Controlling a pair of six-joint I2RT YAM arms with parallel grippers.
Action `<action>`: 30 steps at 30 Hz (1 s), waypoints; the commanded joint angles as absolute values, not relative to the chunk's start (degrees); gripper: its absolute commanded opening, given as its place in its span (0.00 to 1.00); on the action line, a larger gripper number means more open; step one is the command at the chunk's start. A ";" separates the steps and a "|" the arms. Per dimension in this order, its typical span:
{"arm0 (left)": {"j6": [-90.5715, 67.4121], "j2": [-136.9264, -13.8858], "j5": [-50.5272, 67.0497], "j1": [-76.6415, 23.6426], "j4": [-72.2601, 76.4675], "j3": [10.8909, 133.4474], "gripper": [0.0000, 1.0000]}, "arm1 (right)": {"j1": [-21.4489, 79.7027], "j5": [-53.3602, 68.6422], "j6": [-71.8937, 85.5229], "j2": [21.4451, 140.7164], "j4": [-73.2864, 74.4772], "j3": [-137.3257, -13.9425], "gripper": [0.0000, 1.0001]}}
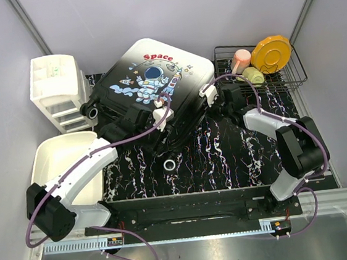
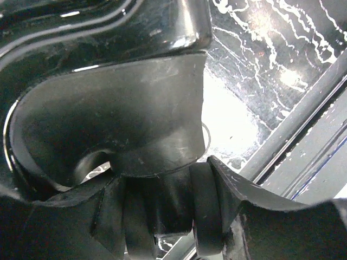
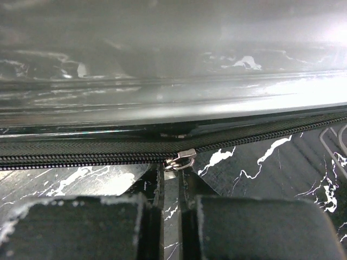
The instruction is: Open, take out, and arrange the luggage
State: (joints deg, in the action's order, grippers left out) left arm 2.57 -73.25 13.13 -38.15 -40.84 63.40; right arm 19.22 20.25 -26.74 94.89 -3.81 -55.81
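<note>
The luggage (image 1: 155,76) lies flat and skewed on the black marbled mat (image 1: 226,155), astronaut print up, zipped. My left gripper (image 1: 162,145) is at its near corner. In the left wrist view the black caster wheel (image 2: 206,211) sits under its housing (image 2: 119,108), and my left gripper (image 2: 162,200) is half open around that wheel, both fingers against it. My right gripper (image 1: 203,101) is at the luggage's right edge. In the right wrist view it (image 3: 173,200) is shut just below the zipper (image 3: 81,157), with the silver zipper pull (image 3: 181,160) at its fingertips.
A white tub (image 1: 59,160) stands left of the mat and a white drawer unit (image 1: 58,92) behind it. A wire rack (image 1: 295,77) at the back right holds a yellow plate (image 1: 271,51), a pink cup (image 1: 240,58) and a green item (image 1: 253,75). The arms' base rail (image 1: 188,206) runs along the near edge.
</note>
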 commanded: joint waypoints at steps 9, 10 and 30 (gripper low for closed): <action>23.03 -63.28 18.54 -36.48 -58.00 59.23 0.00 | 19.34 20.66 -27.43 81.58 8.17 -48.52 0.00; 23.29 -62.59 18.46 -35.17 -58.18 59.50 0.00 | 19.42 19.78 -26.55 80.78 8.43 -48.17 0.00; 41.39 -64.95 13.80 -11.52 -59.68 58.71 0.00 | 2.65 31.45 -39.54 76.90 19.34 -50.79 0.00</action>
